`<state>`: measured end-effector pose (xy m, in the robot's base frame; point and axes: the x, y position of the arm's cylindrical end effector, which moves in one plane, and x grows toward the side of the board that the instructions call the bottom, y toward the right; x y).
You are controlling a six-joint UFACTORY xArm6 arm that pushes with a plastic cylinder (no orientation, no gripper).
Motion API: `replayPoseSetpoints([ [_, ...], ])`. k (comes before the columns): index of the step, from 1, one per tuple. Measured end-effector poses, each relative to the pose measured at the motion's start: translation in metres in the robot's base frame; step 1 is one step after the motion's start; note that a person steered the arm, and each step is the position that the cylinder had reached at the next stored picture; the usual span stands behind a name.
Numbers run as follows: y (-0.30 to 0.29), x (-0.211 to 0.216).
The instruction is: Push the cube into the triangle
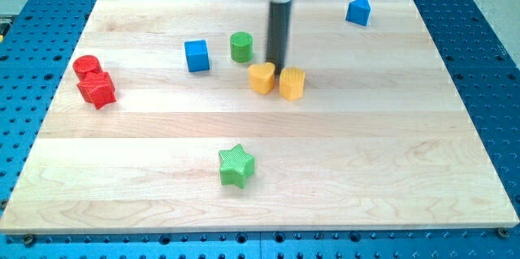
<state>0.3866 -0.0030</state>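
Note:
The blue cube [197, 55] sits at the upper left of the wooden board [366, 153]. The blue triangle block [357, 10] sits near the board's top right corner, far from the cube. My tip [277, 67] is down on the board, just above the gap between a yellow heart-shaped block [262, 77] and a yellow hexagonal block [292, 83]. The tip is well to the right of the cube and not touching it.
A green cylinder [241, 47] stands between the cube and my rod. A red cylinder [86, 66] and a red star-like block [97, 89] sit together at the left edge. A green star [236, 165] lies at the lower middle.

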Motion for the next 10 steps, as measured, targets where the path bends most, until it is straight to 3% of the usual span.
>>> replayPoseSetpoints([
  [2,-0.132,-0.008],
  [3,-0.146,-0.032],
  [4,-0.092,-0.062],
  [5,-0.128,-0.056],
  [6,-0.13,-0.001],
  [9,0.005,-0.108],
  [10,-0.033,-0.108],
])
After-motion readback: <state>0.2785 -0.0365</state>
